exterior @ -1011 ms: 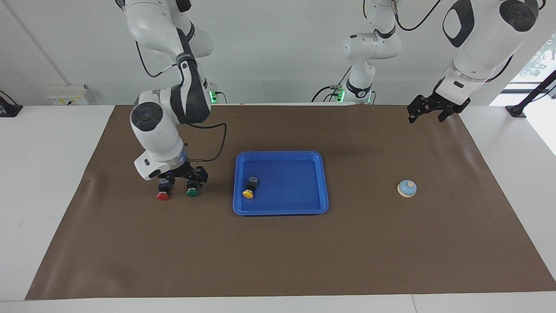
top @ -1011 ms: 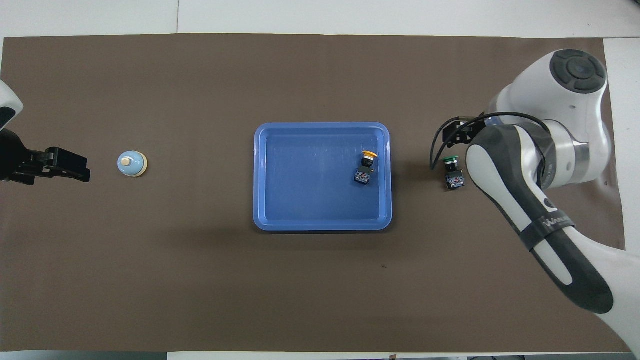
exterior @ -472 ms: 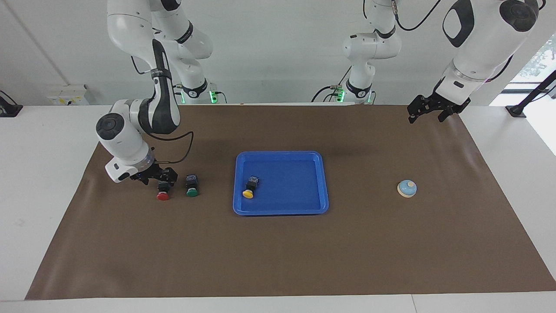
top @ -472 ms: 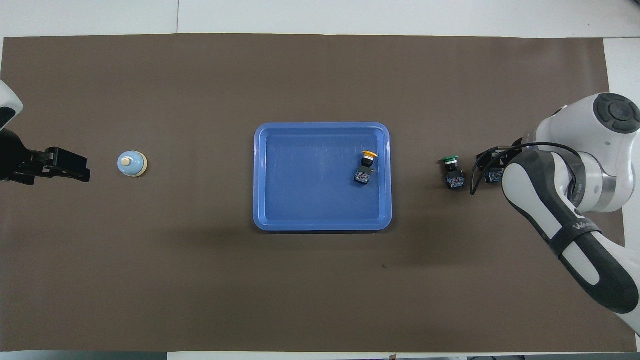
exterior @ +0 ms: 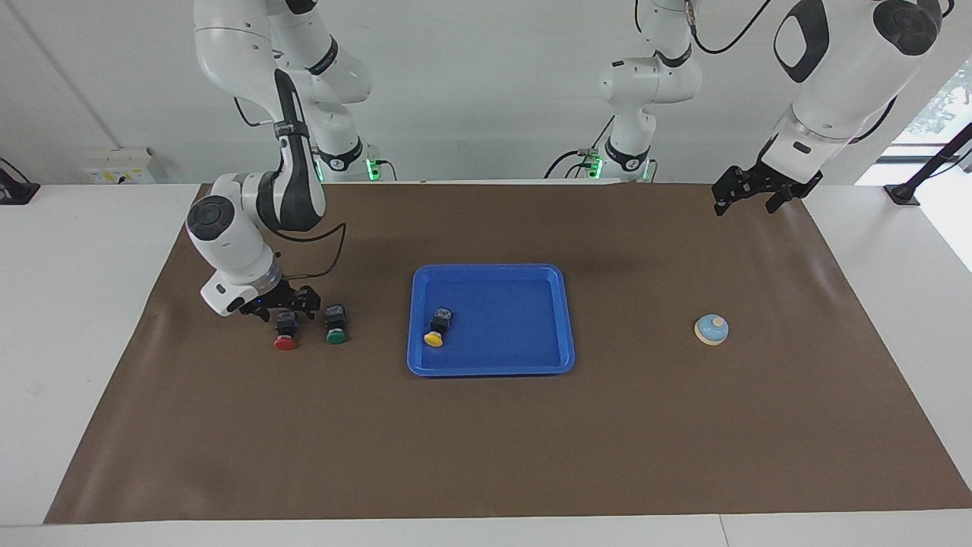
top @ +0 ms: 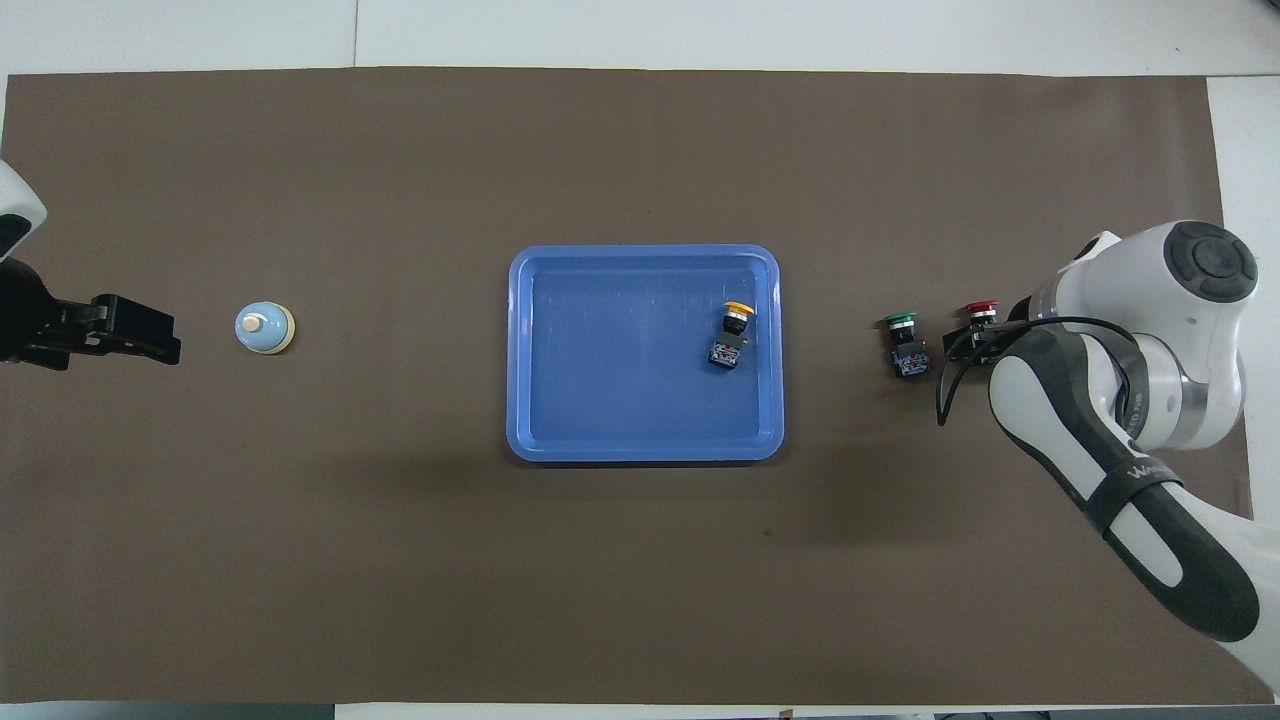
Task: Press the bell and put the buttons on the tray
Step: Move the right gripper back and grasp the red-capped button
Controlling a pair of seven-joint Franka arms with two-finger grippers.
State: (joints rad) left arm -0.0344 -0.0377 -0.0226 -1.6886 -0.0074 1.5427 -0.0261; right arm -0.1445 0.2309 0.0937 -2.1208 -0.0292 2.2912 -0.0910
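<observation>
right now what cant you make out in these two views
- Red button: overhead view, its body is covered by the right arm; only the cap shows.
- Right pincer: overhead view, hidden under its own arm; facing view, too small to tell if it touches the red button.
- Left pincer: overhead view, its arm is cut off by the picture's edge.
- Bell: whether it was pressed leaves no trace.

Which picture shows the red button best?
The facing view: the red button shows whole, cap and black body, on the mat beside the green button. In the overhead view, the right arm hides most of its body.
</observation>
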